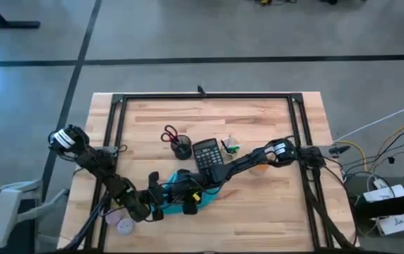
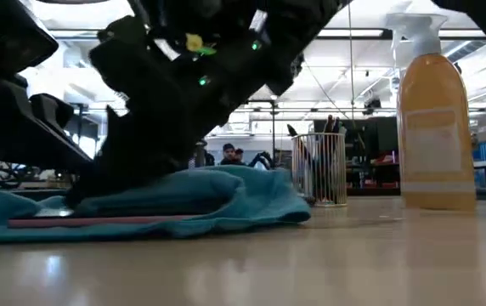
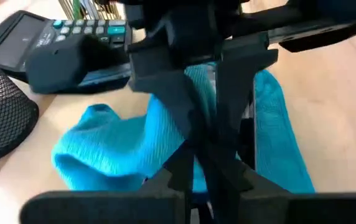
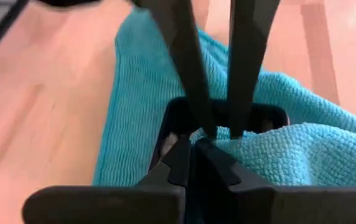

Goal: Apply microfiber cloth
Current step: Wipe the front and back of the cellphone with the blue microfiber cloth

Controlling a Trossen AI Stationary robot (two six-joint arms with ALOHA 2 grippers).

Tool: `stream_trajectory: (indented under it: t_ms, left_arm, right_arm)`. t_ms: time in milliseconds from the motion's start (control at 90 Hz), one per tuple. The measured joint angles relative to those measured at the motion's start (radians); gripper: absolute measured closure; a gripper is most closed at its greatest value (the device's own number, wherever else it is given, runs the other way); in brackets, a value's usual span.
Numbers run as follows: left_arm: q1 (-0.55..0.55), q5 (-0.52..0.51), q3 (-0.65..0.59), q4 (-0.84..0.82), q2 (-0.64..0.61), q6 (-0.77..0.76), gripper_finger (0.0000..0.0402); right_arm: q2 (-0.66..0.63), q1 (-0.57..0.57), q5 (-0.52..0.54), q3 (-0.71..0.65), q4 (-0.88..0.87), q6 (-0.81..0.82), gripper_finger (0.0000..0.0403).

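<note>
Bright overhead light, blurred foreground, tabletop glare

The turquoise microfiber cloth [image 2: 226,200] lies bunched on the wooden table [image 2: 311,263] with a dark arm [image 2: 183,85] pressing down onto it from above (green lights glowing on it). Just beside the cloth stands a mesh pen cup [image 2: 319,168], and farther over an orange spray bottle [image 2: 434,119].

On the worktop [image 1: 272,204] there are one cloth [image 1: 188,194], one calculator [image 1: 207,154], two cups, one spray bottle [image 2: 434,119], one pair of scissors [image 1: 169,134] and two arms.
</note>
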Motion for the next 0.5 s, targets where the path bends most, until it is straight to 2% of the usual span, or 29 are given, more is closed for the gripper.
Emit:
stream_trajectory:
  t_ms: [111, 244, 500]
  left_arm:
    - [-0.001, -0.001, -0.001, -0.015, 0.000, 0.007, 0.0381]
    - [-0.003, 0.010, -0.005, -0.025, -0.001, -0.015, 0.0381]
    - [-0.041, 0.036, -0.022, -0.034, -0.021, -0.036, 0.0381]
  right_arm:
    - [0.026, -0.017, 0.003, -0.001, 0.056, 0.058, 0.0403]
    - [0.038, -0.017, 0.087, 0.000, 0.059, 0.079, 0.0403]
    - [0.034, -0.001, 0.114, 0.000, 0.049, 0.050, 0.0403]
